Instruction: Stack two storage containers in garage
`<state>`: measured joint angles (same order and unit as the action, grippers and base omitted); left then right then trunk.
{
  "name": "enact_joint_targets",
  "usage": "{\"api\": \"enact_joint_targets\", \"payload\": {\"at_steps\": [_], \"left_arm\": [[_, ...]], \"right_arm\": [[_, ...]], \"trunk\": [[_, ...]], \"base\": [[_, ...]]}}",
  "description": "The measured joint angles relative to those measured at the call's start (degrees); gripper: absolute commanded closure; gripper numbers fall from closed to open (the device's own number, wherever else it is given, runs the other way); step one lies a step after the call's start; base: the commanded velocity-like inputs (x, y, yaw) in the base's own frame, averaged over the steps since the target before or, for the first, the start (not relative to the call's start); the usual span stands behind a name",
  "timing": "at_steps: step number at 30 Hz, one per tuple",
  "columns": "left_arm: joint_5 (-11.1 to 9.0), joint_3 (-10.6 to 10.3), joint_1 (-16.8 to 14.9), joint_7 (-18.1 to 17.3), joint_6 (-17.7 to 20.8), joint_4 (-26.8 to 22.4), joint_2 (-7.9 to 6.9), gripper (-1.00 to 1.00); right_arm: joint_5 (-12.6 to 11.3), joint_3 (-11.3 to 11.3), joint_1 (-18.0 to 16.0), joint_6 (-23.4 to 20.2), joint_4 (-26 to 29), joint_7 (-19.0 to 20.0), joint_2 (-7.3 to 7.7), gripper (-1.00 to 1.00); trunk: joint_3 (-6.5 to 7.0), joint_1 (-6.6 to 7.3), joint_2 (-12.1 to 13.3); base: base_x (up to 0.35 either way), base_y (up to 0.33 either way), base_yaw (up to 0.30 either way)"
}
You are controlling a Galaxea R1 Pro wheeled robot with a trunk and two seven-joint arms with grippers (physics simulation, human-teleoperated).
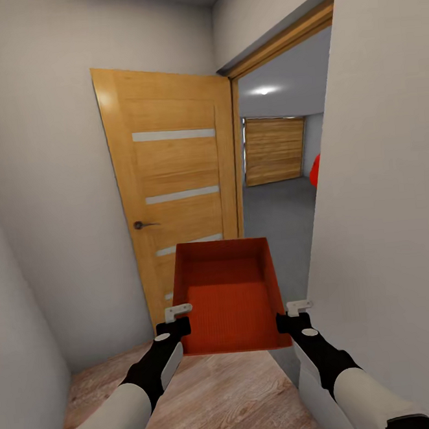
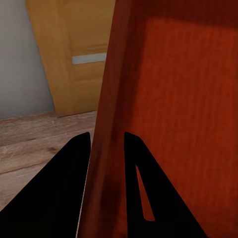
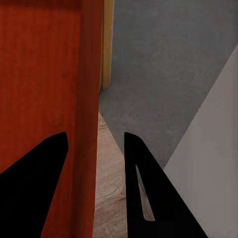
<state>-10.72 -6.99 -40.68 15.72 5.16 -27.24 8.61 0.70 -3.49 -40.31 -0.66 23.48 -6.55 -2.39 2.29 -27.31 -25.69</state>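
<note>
- 1 orange-red storage container [image 1: 229, 298] is carried in front of the robot, off the ground, over the wood plank floor [image 1: 211, 403] of a narrow passage, its open top facing the head camera so the ribbed inner bottom shows.
- Left pincer [image 1: 178, 314] grips the container's left wall near the closest corner. In the left wrist view the 2 black fingers [image 2: 74, 173] sit 1 on each side of that wall [image 2: 106, 148], pinching it.
- Right pincer [image 1: 299, 308] holds the opposite side wall. In the right wrist view 1 finger [image 3: 37, 173] lies over the container's inside [image 3: 44, 74] and the other [image 3: 139, 173] outside the wall; the gap on the outer side is visible, so whether both pads touch cannot be told.
- Both forearms reach forward at about the same height, the container level between them.
- Straight ahead, an oak door [image 1: 173, 192] with 4 pale horizontal strips and a dark lever handle [image 1: 144, 225] stands swung open against the left wall.
- To its right, the open doorway [image 1: 282, 169] shows the garage: grey concrete floor [image 1: 276, 215], a wood-slat garage door [image 1: 274, 149] at the far end, a ceiling light [image 1: 264, 90], and a red shape [image 1: 315, 170] at the doorway's right edge, too little of it visible to identify.
- A pale wall [image 1: 388, 193] stands close on the right.
</note>
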Motion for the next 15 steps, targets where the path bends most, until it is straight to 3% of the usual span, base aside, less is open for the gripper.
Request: {"api": "enact_joint_targets", "payload": {"at_steps": [12,15], "left_arm": [[0.1,0.0,0.0,0.0,0.0,0.0,0.01,1.00],[0.0,0.0,0.0,0.0,0.0,0.0,0.03,1.00]], "right_arm": [[0.0,0.0,0.0,0.0,0.0,0.0,0.00,1.00],[0.0,0.0,0.0,0.0,0.0,0.0,0.01,1.00]], "trunk": [[0.00,0.00,0.0],[0.00,0.01,0.0]], "base": [[0.003,0.000,0.000],[0.149,0.025,0.000]]}}
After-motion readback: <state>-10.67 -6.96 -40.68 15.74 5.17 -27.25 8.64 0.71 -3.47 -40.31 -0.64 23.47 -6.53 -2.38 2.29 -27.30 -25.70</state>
